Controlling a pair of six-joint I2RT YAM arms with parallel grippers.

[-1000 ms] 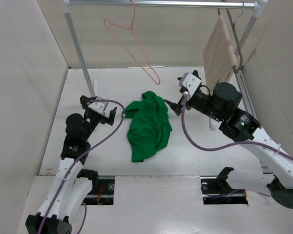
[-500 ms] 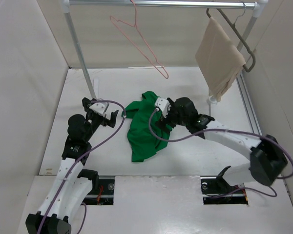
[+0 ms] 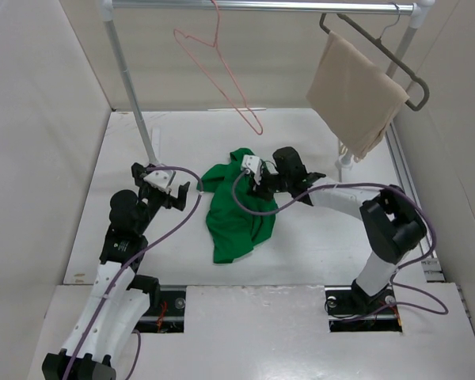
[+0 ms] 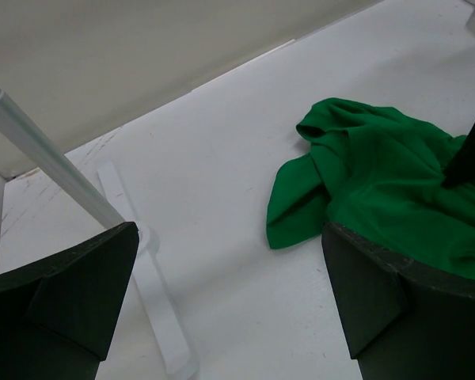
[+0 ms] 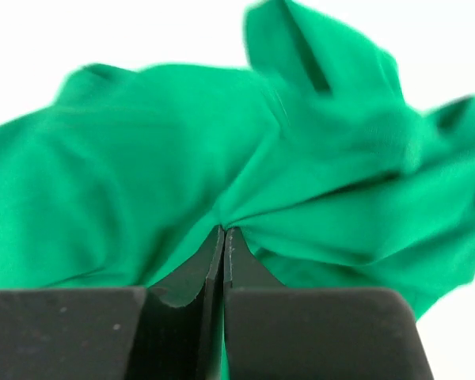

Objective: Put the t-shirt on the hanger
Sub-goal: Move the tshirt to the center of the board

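The bright green t-shirt lies crumpled in the middle of the white table. My right gripper is down on its upper right part. In the right wrist view the jaws are pressed together, with a fold of t-shirt pinched at their tips. The thin pink hanger hangs by its hook from the rail at the back, well above the shirt. My left gripper stands open just left of the t-shirt, nothing between its fingers.
A beige cloth hangs on a grey hanger at the right end of the rail. The rack's left post and its flat white foot stand close to my left gripper. Cream walls enclose the table.
My right arm swung down from the back right onto the t-shirt and its jaws shut on the fabric. The beige cloth and the pink hanger have swung. The left arm barely moved.
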